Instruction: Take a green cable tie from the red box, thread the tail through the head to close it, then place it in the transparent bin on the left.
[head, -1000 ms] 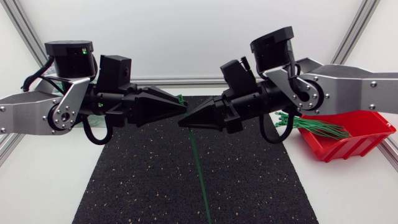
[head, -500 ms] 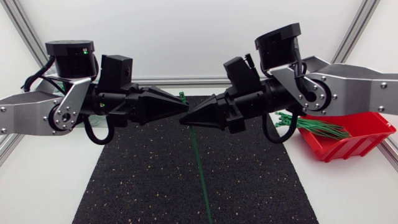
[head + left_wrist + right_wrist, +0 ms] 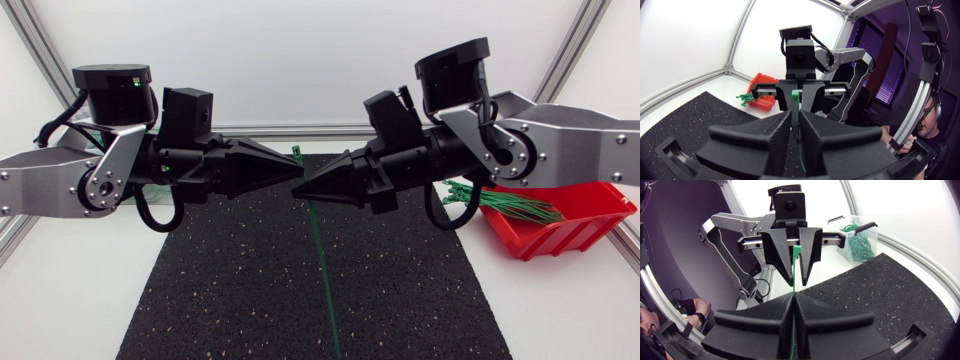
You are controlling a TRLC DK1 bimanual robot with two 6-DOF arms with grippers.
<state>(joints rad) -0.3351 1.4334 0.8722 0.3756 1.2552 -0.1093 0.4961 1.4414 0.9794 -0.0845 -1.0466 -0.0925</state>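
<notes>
while the two grippers meet tip to tip above the far half of the black speckled mat (image 3: 230,290), i see the green cable tie (image 3: 322,270) caught between them. it is a thin, flat, bright green strap with a small blocky head at its upper end. the head stands just above the two tips, and the long straight tail slopes down over the mat toward its near edge; i cannot tell whether the end touches the mat. the left gripper (image 3: 300,179) has its wedge fingers pressed onto the strap just under the head, with only a narrow slit showing in its wrist view and green inside it. the right gripper (image 3: 292,192) is clamped on the strap too, a little lower, its fingers drawn together with the green line running out between them. the red box (image 3: 575,228) sits near the table's right edge, just beside the mat's right edge, holding a sheaf of loose green ties (image 3: 510,205) whose ends poke over its rim. the transparent bin (image 3: 860,237) stands on the white table (image 3: 840,265) past the mat's left edge, with a tangle of green ties inside.
</notes>
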